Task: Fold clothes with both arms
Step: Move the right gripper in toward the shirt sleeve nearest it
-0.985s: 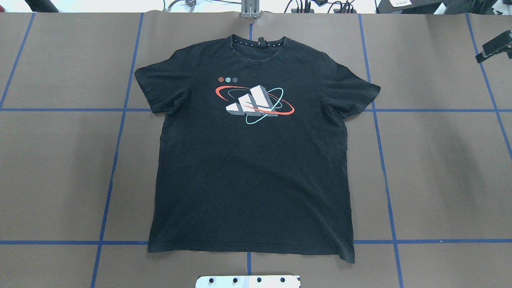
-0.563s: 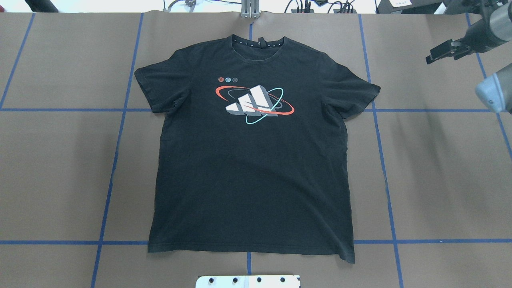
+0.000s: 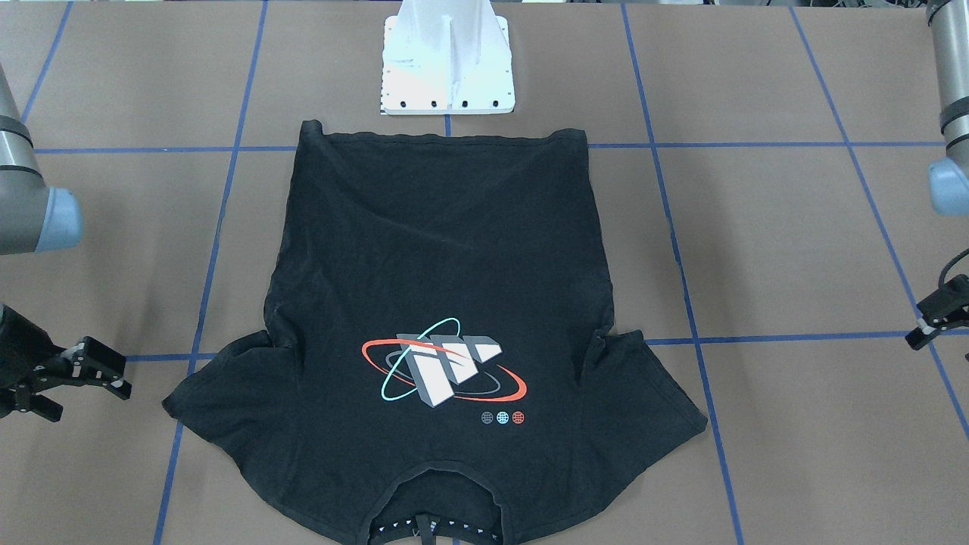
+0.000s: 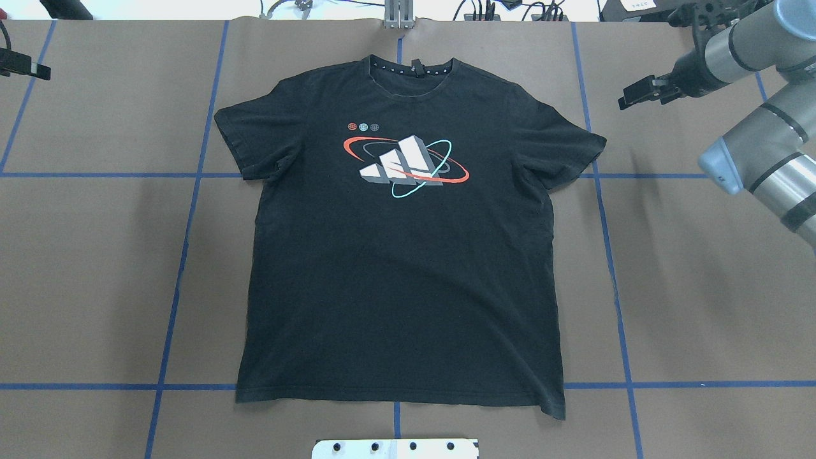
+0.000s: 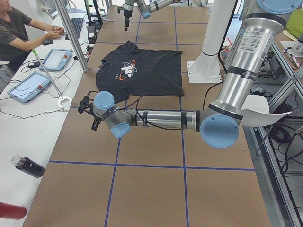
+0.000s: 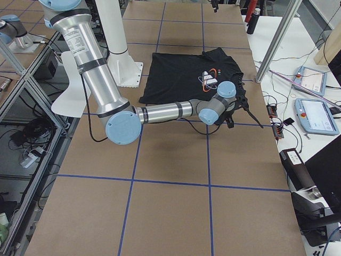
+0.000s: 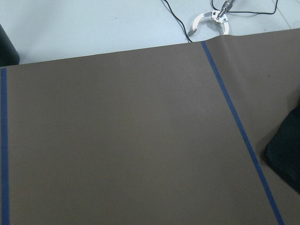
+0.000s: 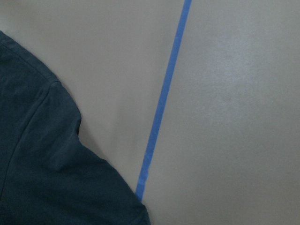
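T-shirt (image 4: 401,287) flat on the desk (image 4: 95,255), lying between our tools and touching neither; right tool (image 4: 634,94) and left tool (image 3: 937,318) gape empty.

A robotics lab — a brown-papered counter (image 4: 701,287) gridded with blue tape (image 4: 185,242), a white bolted pedestal (image 3: 447,68) standing on it, silver-grey jointed arms (image 5: 165,118) reaching over it. Touchscreen teach pendants (image 5: 26,86) lie on a white side counter (image 5: 28,137) where a person (image 5: 14,33) sits — an aluminium post (image 5: 71,35) rises at its edge.

Camera layout checked.
Overhead and front cameras face each other across the T-shirt (image 4: 401,255); I read the right wrist camera close on a sleeve edge, the left mostly on bare paper.
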Robot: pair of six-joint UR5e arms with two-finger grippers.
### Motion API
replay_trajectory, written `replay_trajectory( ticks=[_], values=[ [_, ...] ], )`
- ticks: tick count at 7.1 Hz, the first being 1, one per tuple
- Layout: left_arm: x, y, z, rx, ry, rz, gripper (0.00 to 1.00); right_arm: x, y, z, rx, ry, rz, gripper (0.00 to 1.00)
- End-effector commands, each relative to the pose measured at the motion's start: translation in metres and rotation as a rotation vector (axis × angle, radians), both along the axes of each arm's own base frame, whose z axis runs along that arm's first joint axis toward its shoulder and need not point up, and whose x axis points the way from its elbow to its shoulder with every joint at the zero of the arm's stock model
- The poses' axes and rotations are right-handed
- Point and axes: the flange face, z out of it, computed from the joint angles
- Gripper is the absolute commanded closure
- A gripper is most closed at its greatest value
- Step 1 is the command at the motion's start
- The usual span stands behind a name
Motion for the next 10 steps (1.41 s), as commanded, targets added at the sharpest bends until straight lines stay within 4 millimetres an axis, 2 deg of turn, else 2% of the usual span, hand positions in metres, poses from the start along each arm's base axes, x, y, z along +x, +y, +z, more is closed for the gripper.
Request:
replay_trajectory(
  ticks=[1,3,4,6,7,10],
  values=[
    [0.039,-0.01,-0.012,-0.001,-0.008,-0.059,0.0,-0.044,0.006,-0.006,0.018,0.005,0.008,0.03],
    [0.057,-0.012,-0.022,-0.015,0.012,-0.051,0.0,-0.072,0.012,0.012,0.018,0.059,0.014,0.13],
    [0.061,-0.011,-0.023,-0.006,0.016,-0.046,0.0,-0.088,0.006,0.016,0.007,0.076,0.007,0.14],
    [0.062,-0.011,-0.024,-0.005,0.017,-0.044,0.0,-0.094,0.008,0.025,-0.002,0.091,-0.001,0.19],
    [0.062,-0.011,-0.024,-0.005,0.017,-0.044,0.0,-0.094,0.008,0.025,-0.004,0.088,-0.004,0.27],
    [0.061,-0.012,-0.027,-0.001,0.019,-0.044,0.0,-0.093,0.009,0.026,-0.006,0.086,-0.008,0.28]
  ],
)
